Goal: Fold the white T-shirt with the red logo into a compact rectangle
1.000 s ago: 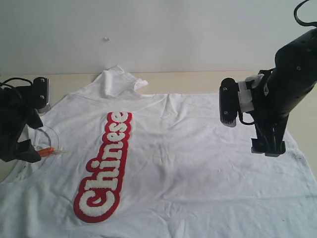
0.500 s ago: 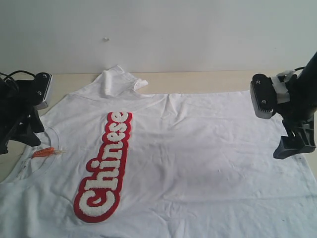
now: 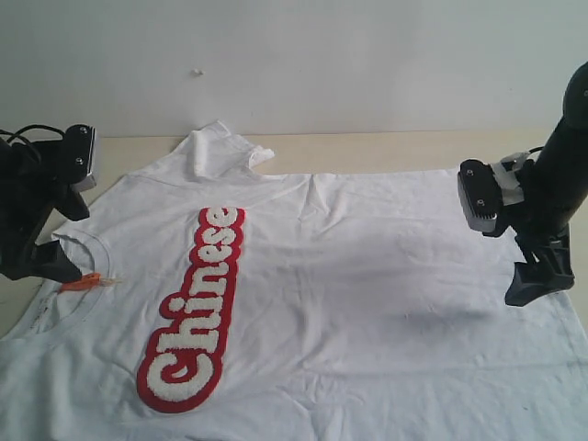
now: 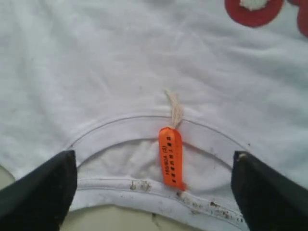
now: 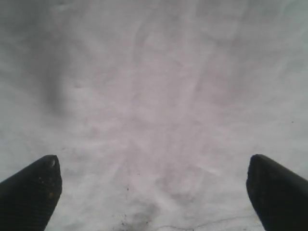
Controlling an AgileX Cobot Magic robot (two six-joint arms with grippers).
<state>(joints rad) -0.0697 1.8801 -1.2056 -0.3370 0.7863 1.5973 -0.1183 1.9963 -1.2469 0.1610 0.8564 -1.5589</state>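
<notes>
The white T-shirt [image 3: 367, 276] lies spread flat on the table, its neck toward the left. The red logo [image 3: 197, 308] with fluffy white letters runs along its chest. My left gripper [image 3: 72, 244] hangs open over the ribbed collar [image 4: 120, 126]. In the left wrist view its jaws [image 4: 153, 156] stand wide on either side of the orange neck tag [image 4: 172, 158], with nothing held. My right gripper [image 3: 533, 276] hovers over the shirt's right end. It is open [image 5: 153, 161] above plain wrinkled white cloth, with nothing between its fingers.
One sleeve [image 3: 216, 152] lies bunched and partly folded at the back. The beige table [image 3: 386, 147] shows behind the shirt, below a white wall. A strip of table edge [image 4: 110, 221] shows just beyond the collar.
My right arm has swung from over the shirt's right half out to its right end. My left gripper rose from beside the tag, then came back down by the collar.
</notes>
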